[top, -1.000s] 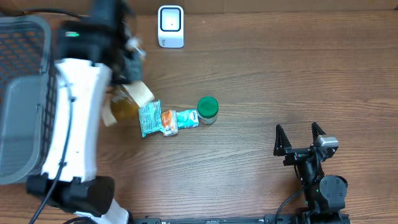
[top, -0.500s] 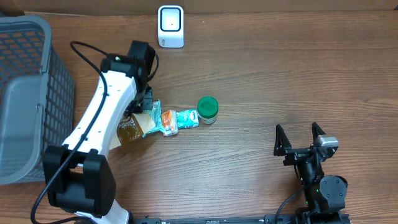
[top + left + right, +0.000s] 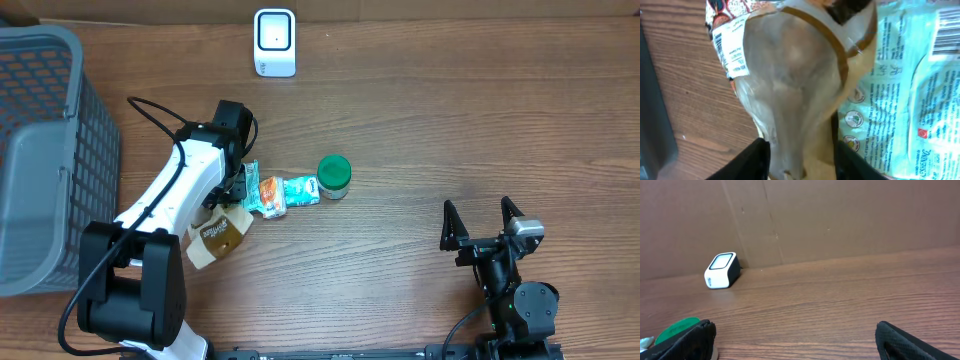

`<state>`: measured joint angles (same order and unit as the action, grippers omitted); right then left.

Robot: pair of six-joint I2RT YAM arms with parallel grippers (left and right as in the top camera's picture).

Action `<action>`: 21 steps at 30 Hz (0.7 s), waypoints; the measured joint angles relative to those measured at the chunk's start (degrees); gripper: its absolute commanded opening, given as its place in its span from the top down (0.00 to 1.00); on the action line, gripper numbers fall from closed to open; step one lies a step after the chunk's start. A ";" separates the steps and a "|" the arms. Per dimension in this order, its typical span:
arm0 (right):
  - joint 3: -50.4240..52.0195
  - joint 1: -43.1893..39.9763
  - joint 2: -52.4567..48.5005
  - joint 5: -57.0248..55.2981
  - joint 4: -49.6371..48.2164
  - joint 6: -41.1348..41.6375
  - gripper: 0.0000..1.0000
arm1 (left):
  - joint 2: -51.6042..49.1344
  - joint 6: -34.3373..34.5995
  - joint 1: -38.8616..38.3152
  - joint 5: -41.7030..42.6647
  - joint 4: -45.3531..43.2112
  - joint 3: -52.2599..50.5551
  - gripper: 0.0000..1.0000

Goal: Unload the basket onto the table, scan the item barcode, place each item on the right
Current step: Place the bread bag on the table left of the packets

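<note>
the brown pouch (image 3: 790, 75) carries a white label (image 3: 730, 45) at the upper left of the left wrist frame: a barcode with lines of small print beside it, too fine to read. to its right, the pale green packet (image 3: 900, 100) bears a second barcode (image 3: 947, 30) in the upper right corner, a few east asian characters below that, three round seal marks with tiny lettering, a small red square mark, and a line of latin capitals along the lower right edge, cut off and not surely legible. in the overhead frame the pouch shows a dark round label (image 3: 213, 233) at lower left, its pale lettering too small to read.
</note>
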<state>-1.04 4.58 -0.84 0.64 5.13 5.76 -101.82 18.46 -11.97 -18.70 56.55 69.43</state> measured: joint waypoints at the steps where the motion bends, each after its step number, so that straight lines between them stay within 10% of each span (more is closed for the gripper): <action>1: 0.00 0.00 0.00 0.00 -0.02 0.00 0.00 | 0.00 0.04 0.00 0.07 0.55 0.26 0.51; 21: 0.00 0.00 0.00 0.02 0.00 0.00 0.00 | 12.09 -4.04 1.42 11.98 14.95 30.71 0.32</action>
<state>-1.04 4.58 -0.84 0.67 5.13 5.76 -89.73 14.41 -10.55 -6.72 71.50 100.14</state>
